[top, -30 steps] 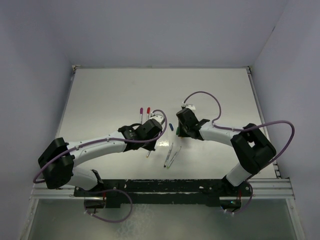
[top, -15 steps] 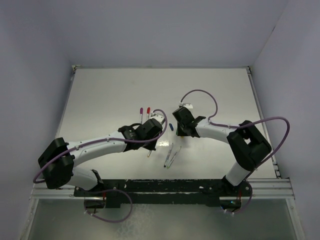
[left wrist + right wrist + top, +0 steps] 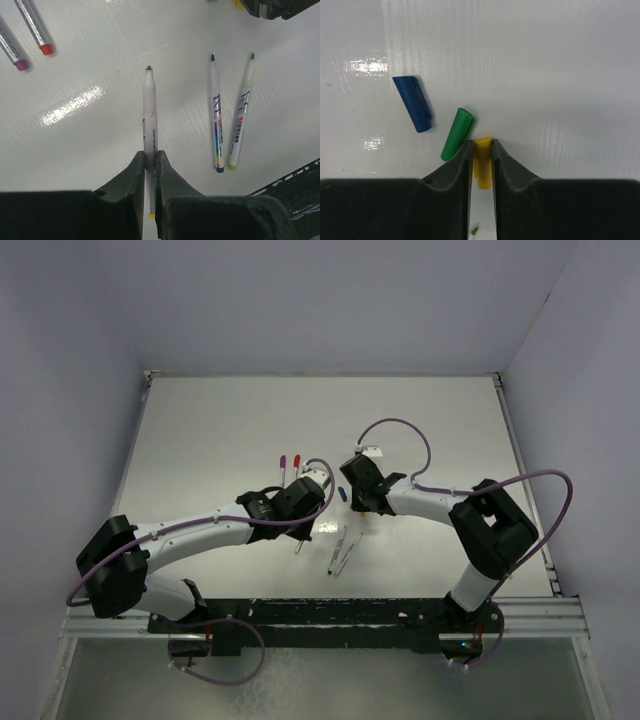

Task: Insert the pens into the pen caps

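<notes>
Matte black left gripper; its slim white-barrelled marker pen has a brownish-orange tip, dark print and a yellow rear end. The white pen with a dark blue tip bears a rainbow stripe and a blue end. The white pen with a lime-green tip has reddish print and a green end. Two silvery-grey pens wear a red cap and a purple cap. Black right gripper; stubby yellow plastic cap, green cap, blue cap; glossy white table.

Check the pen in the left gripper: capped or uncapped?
Uncapped. In the left wrist view the pen held by the left gripper shows its bare tip, with no cap on it.
</notes>
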Action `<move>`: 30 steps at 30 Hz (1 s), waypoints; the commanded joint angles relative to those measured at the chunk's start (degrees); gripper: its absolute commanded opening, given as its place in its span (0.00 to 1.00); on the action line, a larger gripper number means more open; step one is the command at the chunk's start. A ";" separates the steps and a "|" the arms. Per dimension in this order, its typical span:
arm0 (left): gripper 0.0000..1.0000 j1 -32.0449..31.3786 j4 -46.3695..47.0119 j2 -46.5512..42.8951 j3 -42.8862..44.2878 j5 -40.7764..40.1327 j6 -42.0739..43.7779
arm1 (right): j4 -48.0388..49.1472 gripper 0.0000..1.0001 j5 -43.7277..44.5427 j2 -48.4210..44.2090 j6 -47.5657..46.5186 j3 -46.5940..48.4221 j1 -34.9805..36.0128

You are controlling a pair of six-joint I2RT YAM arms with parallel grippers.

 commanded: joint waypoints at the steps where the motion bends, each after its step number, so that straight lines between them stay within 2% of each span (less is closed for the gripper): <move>1: 0.00 -0.08 2.04 -0.38 0.95 -0.07 -0.21 | -8.25 0.22 -2.53 4.35 1.46 -4.20 1.69; 6: 0.00 -0.02 1.93 -0.61 0.98 0.12 -0.40 | -8.91 0.23 -1.69 4.14 2.54 -4.56 2.55; 12: 0.00 -0.03 1.82 -0.84 0.86 0.19 -0.57 | -9.42 0.36 -1.47 4.28 3.15 -4.66 2.78; 15: 0.00 -0.09 1.78 -0.96 0.78 0.25 -0.74 | -9.77 0.36 -1.13 4.46 3.52 -4.85 2.88; 23: 0.00 -0.06 1.87 -1.65 0.41 0.24 -0.99 | -11.18 0.21 -0.14 4.55 4.37 -5.69 3.25; 25: 0.00 -0.08 1.97 -1.79 0.25 0.25 -0.99 | -11.37 0.13 -0.10 4.55 4.54 -6.19 3.42; 27: 0.00 -0.06 2.03 -1.82 0.25 0.21 -1.02 | -11.38 0.00 -0.10 4.50 4.68 -6.70 3.56; 30: 0.00 -0.04 2.36 -1.72 0.40 0.34 -0.93 | -11.29 0.00 -0.02 4.41 4.85 -6.97 3.61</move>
